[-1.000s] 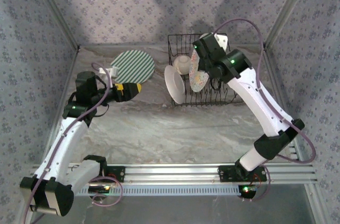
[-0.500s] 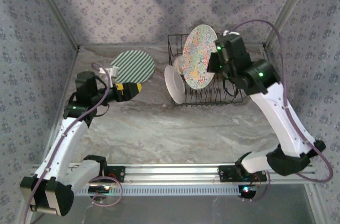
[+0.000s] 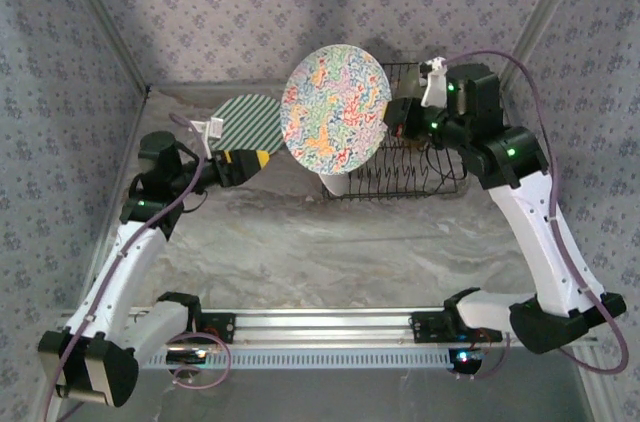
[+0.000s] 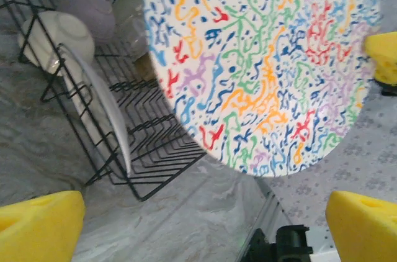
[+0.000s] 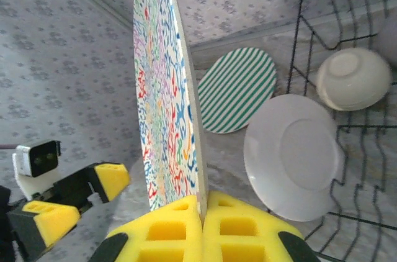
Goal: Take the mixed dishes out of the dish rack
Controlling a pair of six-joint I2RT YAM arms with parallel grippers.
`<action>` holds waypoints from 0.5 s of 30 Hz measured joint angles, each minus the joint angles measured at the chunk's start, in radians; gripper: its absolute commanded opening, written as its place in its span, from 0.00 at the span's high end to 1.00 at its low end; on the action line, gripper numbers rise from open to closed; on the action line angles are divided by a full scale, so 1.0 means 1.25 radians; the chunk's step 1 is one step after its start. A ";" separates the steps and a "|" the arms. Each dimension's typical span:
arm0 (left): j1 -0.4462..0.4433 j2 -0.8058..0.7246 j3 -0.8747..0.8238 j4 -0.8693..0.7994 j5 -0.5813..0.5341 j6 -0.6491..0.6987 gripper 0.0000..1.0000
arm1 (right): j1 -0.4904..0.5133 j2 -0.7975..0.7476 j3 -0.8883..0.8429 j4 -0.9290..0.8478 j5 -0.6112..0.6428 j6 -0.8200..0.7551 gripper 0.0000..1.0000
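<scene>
Our right gripper (image 5: 203, 205) clamps the squiggle plate (image 3: 335, 107) upright, over the left end of the dish rack (image 3: 405, 182); our left gripper (image 3: 255, 160) gapes beside it.

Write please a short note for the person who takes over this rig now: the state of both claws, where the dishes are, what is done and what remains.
Right claw: shut on the rim of the squiggle plate, which it holds on edge in the air over the left end of the dish rack.
Left claw: open and empty, high over the table, facing that plate.
Done: the striped plate lies on the table outside the rack.
Left: set the squiggle plate down, perhaps by passing it to the left claw. Then unload the white plate, the cream bowl and the lilac bowl, all in the rack.
</scene>
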 measured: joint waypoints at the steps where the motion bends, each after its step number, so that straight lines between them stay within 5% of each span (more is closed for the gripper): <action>1: 0.000 0.004 0.000 0.010 0.004 -0.009 0.03 | -0.013 0.000 -0.016 0.022 -0.028 0.014 1.00; 15: -0.041 0.131 0.016 0.182 0.045 -0.160 0.16 | -0.089 -0.002 -0.142 0.199 -0.224 0.140 1.00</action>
